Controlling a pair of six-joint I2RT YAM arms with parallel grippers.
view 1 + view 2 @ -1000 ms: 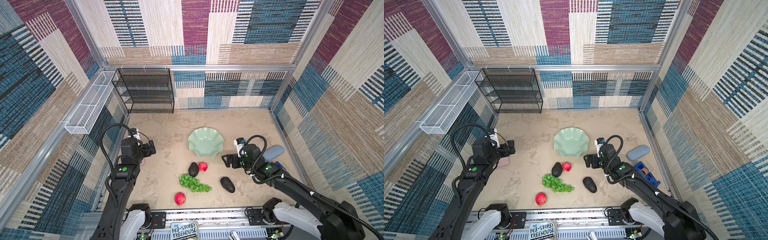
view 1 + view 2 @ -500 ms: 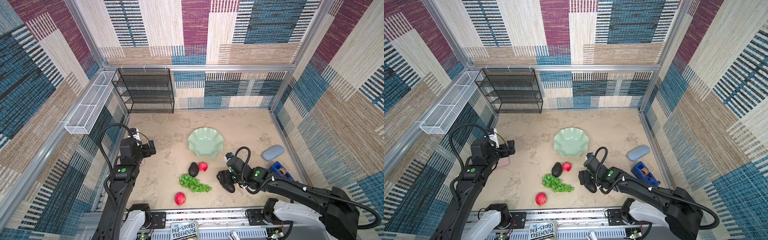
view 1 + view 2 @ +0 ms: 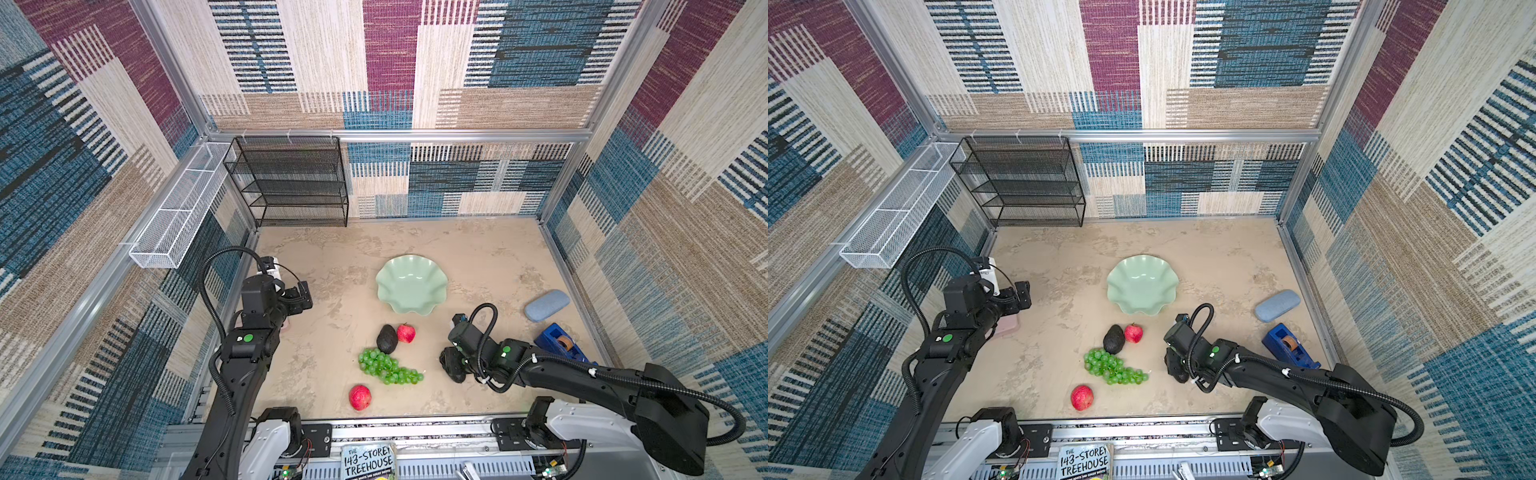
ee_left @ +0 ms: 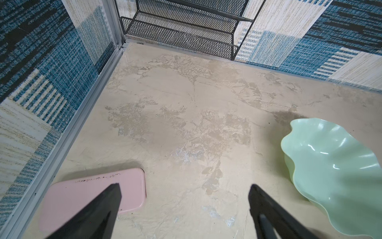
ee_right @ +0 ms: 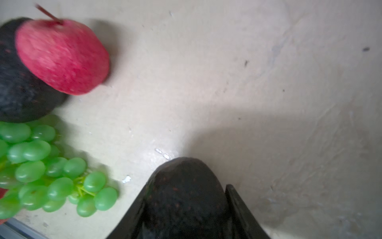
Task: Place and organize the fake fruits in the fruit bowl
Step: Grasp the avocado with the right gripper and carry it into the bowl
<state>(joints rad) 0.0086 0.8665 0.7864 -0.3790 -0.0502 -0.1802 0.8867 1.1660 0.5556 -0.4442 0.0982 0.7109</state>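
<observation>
Dark brown-black pear-shaped avocado is clamped between the fingers of the right gripper, lower right of centre in both top views; left gripper fingers spread wide apart.

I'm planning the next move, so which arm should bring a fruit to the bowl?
Right. The right gripper is closed around an avocado, near the bowl; the left gripper is open, empty, off to the side.

Patchwork walls, beige floor, black shelf
</observation>
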